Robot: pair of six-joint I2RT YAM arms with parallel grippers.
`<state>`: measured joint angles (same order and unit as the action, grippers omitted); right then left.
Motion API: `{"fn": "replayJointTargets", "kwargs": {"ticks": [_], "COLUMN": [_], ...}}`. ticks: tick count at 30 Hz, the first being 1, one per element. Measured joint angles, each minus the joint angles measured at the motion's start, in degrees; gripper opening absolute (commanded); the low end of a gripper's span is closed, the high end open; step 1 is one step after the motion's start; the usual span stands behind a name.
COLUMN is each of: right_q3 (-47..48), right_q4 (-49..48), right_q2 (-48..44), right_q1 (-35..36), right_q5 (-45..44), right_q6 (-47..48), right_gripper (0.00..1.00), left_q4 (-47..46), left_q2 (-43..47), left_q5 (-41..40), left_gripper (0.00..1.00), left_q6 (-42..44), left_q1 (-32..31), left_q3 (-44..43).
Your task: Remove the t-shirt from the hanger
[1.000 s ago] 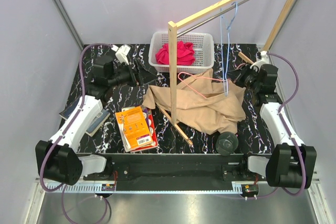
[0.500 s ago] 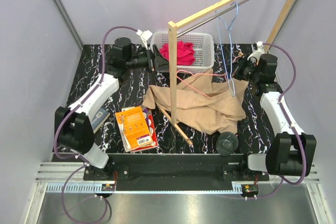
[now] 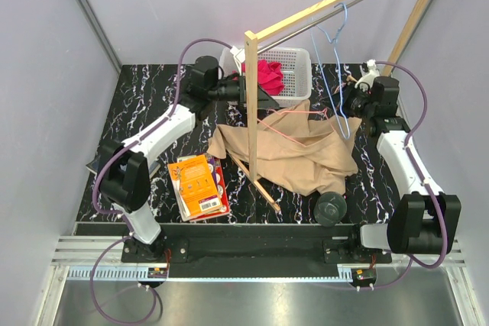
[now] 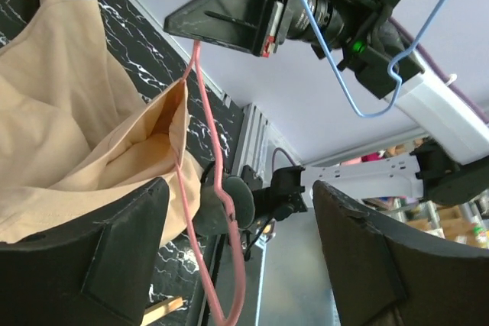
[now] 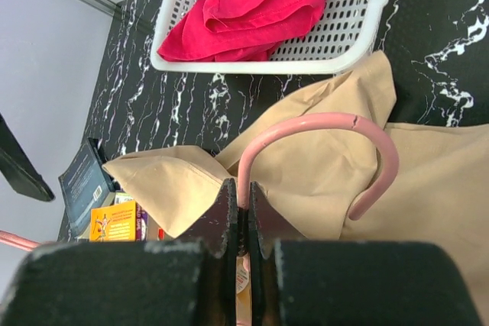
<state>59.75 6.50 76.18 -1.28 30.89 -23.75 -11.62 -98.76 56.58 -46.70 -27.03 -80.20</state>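
Table contents, left to right. Orange book (image 3: 200, 185): flat on the marble top, uninvolved. Left gripper (image 4: 241, 187): reached in beside the wooden post (image 3: 250, 104), fingers spread wide and holding nothing, with the hanger wire and the shirt's open edge showing between them. White basket (image 3: 303, 66): at the back, holding a red cloth (image 3: 267, 75). Beige t-shirt (image 3: 294, 154): crumpled, mostly lying on the table in front of the basket, one edge drawn upward along the hanger wire and not yet free of it. Pink hanger (image 5: 321, 122): raised at its hook end, one shoulder end bare between the left fingers, the other side still in the shirt. Blue hanger (image 3: 336, 36): bare, hung on the overhead rod. Right gripper (image 5: 238, 205): fingers pressed together on the pink hanger just below the hook. Step in hand, as I judge it: hanger steadied by the right, left lining up for a grasp on its bare end. Next move calls for the left fingers to close on the hanger's bare end, so the right can let go and grip anew.
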Motion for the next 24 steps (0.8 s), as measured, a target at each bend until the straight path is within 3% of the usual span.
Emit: {"fn": "replayJointTargets", "kwargs": {"ticks": [5,15,16,18,19,24], "right_q3": [0.83,0.98,0.98,0.98,0.98,0.98], "right_q4": [0.13,0.44,0.48,0.63,0.74,1.42], "right_q2": [0.00,0.02,0.02,0.02,0.02,0.00], "right_q1": [0.17,0.52,0.52,0.55,0.55,0.74], "right_q5": [0.02,-0.33,-0.42,-0.85,-1.18,-2.89], "right_q6": [-0.02,-0.13,-0.17,-0.33,-0.46,-1.81], "right_gripper": [0.00,0.02,0.06,0.11,0.19,0.54], "left_q4": [7.74,16.92,17.20,18.23,18.49,20.00], "left_q2": [0.07,0.07,0.07,0.07,0.07,0.55], "left_q5": [-3.89,-7.63,-7.65,-7.78,-7.76,-8.83], "left_gripper": [0.70,0.29,0.18,0.06,0.00,0.00], "left_q6": [8.72,17.03,17.35,18.08,18.40,20.33], "left_q1": [-2.89,-3.26,-3.26,-3.26,-3.26,-3.56], "left_q3": [-2.40,-3.10,-3.10,-3.15,-3.17,-3.43]}}
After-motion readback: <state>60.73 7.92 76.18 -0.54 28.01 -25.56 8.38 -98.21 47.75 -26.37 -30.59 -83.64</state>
